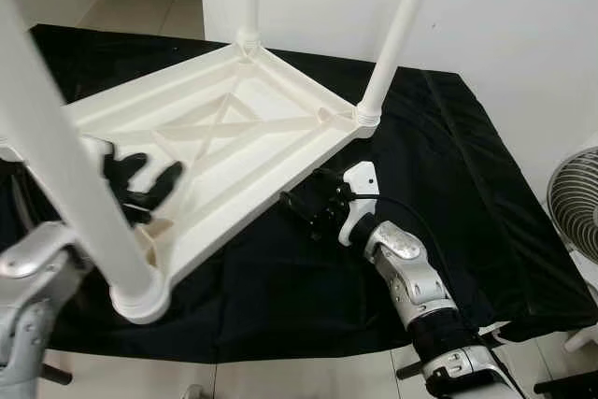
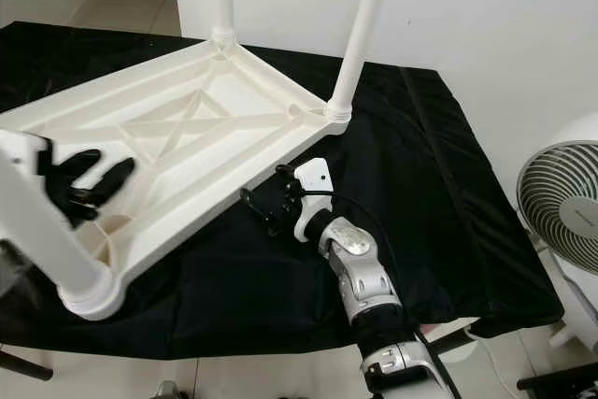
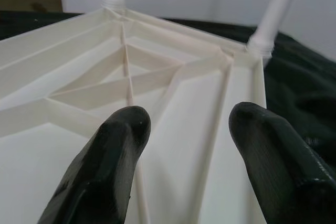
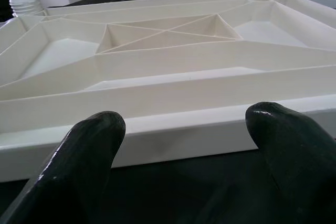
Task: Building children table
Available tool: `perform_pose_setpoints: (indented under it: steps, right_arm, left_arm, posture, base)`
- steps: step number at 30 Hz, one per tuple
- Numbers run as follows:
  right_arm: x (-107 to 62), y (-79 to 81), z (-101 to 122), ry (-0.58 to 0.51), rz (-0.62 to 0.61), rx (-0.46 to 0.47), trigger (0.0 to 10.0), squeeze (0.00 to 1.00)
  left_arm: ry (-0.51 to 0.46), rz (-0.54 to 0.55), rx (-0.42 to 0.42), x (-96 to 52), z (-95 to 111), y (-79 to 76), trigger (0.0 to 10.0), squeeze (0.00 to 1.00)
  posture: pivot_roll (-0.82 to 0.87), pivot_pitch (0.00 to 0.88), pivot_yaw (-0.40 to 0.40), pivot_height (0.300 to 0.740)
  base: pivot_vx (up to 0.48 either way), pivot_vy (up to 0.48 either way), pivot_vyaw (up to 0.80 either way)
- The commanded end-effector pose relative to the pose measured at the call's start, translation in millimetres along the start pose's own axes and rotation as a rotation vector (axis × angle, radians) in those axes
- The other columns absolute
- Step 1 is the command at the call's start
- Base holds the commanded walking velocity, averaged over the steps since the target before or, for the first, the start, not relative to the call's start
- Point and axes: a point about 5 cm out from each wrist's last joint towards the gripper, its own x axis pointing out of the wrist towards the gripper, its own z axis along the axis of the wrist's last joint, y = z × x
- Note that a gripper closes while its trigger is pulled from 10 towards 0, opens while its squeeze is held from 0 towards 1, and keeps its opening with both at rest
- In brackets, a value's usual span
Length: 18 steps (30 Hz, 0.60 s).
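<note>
White table top (image 1: 224,137) upside down on black cloth (image 1: 448,184), ribbed underside up, legs (image 1: 397,30) standing in corner sockets. Left gripper (image 1: 140,184) over near-left part of underside, fingers (image 3: 113,150) spread wide, nothing held. Right gripper (image 1: 304,205) low on cloth just beside right rim, fingers apart w/ nothing between. Fan (image 2: 561,207) at far right.

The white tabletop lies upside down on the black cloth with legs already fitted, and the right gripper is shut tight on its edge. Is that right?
Not quite. The right gripper is open, not shut: the right wrist view shows its fingers spread wide, just short of the rim. The rest holds: the tabletop lies upside down on the black cloth with legs fitted.
</note>
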Motion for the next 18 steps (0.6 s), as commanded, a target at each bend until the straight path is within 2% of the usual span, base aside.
perform_pose_setpoints:
  steps: [1, 5, 6, 9, 12, 13, 14, 15, 17, 18]
  right_arm:
    - [-6.1, -3.4, -1.6, 0.014, -0.008, -0.009, 10.0, 0.0]
    - [-15.7, -2.2, 5.5, -0.021, 0.062, 0.0, 10.0, 0.0]
    - [-15.7, -2.2, 5.5, -0.021, 0.062, 0.0, 10.0, 0.0]
    - [-28.0, -9.4, 8.7, -0.02, 0.038, -0.03, 10.0, 0.0]
    - [-30.8, -11.6, 9.1, -0.019, 0.022, -0.037, 10.0, 0.0]
    - [-40.0, -20.6, 10.3, -0.016, -0.078, -0.065, 10.0, 0.0]
    - [-43.6, -24.4, 10.9, -0.016, -0.128, -0.076, 10.0, 0.0]
    - [-43.6, -24.4, 10.9, -0.016, -0.128, -0.076, 10.0, 0.0]
    - [-49.0, -32.4, 9.2, 0.006, -0.246, -0.1, 10.0, 0.0]
    - [-49.0, -32.4, 9.2, 0.006, -0.246, -0.1, 10.0, 0.0]
  left_arm:
    - [0.002, -0.011, -0.02, 4.6, -0.3, -10.4, 10.0, 0.0]
    - [-0.032, -0.062, -0.07, 23.2, 1.3, -31.4, 10.0, 0.0]
    - [-0.032, -0.062, -0.07, 23.2, 1.3, -31.4, 10.0, 0.0]
    - [-0.059, -0.111, -0.105, 41.2, 3.8, -51.3, 10.0, 0.0]
    - [-0.065, -0.118, -0.111, 45.3, 4.5, -55.1, 10.0, 0.0]
    - [-0.091, -0.164, -0.143, 59.4, 8.3, -70.2, 10.0, 0.0]
    - [-0.1, -0.184, -0.159, 64.4, 9.8, -76.6, 10.0, 0.0]
    - [-0.1, -0.184, -0.159, 64.4, 9.8, -76.6, 10.0, 0.0]
    - [-0.106, -0.214, -0.182, 71.5, 10.8, -86.6, 10.0, 0.0]
    - [-0.106, -0.214, -0.182, 71.5, 10.8, -86.6, 10.0, 0.0]
  posture:
    - [0.16, 0.145, -0.066, 0.74]
    - [0.12, 0.148, -0.047, 0.74]
    - [0.12, 0.148, -0.047, 0.74]
    - [0.09, 0.15, -0.035, 0.74]
    - [0.08, 0.151, -0.028, 0.74]
    - [0.03, 0.149, -0.007, 0.74]
    - [0.03, 0.149, -0.007, 0.74]
    - [0.03, 0.149, -0.007, 0.74]
    - [0.01, 0.148, 0.009, 0.74]
    - [0.01, 0.148, 0.009, 0.74]
  base:
    - [0.0, 0.0, 0.0]
    - [0.0, 0.0, 0.0]
    - [0.0, 0.0, 0.0]
    - [0.0, 0.0, 0.0]
    - [0.0, 0.0, 0.0]
    - [0.0, 0.0, 0.0]
    - [0.0, 0.0, 0.0]
    - [0.0, 0.0, 0.0]
    - [0.0, 0.0, 0.0]
    - [0.0, 0.0, 0.0]
